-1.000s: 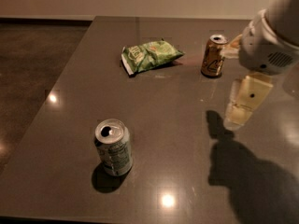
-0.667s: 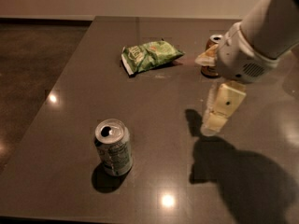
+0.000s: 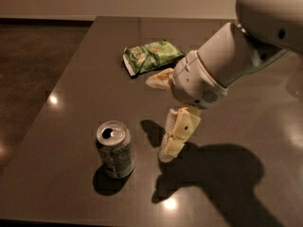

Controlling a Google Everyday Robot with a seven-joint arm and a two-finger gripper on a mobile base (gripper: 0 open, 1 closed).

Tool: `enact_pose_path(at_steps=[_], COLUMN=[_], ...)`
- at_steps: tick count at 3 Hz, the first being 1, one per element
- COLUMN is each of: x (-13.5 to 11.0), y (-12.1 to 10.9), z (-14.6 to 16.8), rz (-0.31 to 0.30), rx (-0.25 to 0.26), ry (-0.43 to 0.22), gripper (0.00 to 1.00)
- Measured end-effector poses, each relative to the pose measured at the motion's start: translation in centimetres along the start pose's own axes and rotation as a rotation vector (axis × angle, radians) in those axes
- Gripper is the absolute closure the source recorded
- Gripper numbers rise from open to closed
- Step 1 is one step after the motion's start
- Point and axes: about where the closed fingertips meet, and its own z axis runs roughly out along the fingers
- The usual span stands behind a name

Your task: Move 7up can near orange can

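The 7up can (image 3: pixel 115 149), pale green and white with a silver top, stands upright on the dark table (image 3: pixel 71 84) near its front left. My gripper (image 3: pixel 157 119) is open just to the right of the can and apart from it. One cream finger (image 3: pixel 177 135) points down toward the table, and the other finger (image 3: pixel 159 78) reaches out toward the chip bag. The orange can is hidden behind my arm.
A green chip bag (image 3: pixel 151 56) lies at the back middle of the table. My bulky white arm (image 3: pixel 227 65) covers the right back part. The table's left edge (image 3: pixel 61 79) borders a dark floor.
My arm has swung left and forward across the table, from beside the orange can to just right of the 7up can. It now covers the orange can. The 7up can has not moved.
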Motion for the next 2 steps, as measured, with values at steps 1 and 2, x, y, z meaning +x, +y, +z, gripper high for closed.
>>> enact_pose_path(at_steps=[1,2], x=[-1.5,-2.9], y=[1.4,3.3], z=[1.4,3.7], rz=[-0.03,-0.065], rx=[-0.049,-0.107], ry=[-0.046,-0.063], gripper=[0.0,0.0])
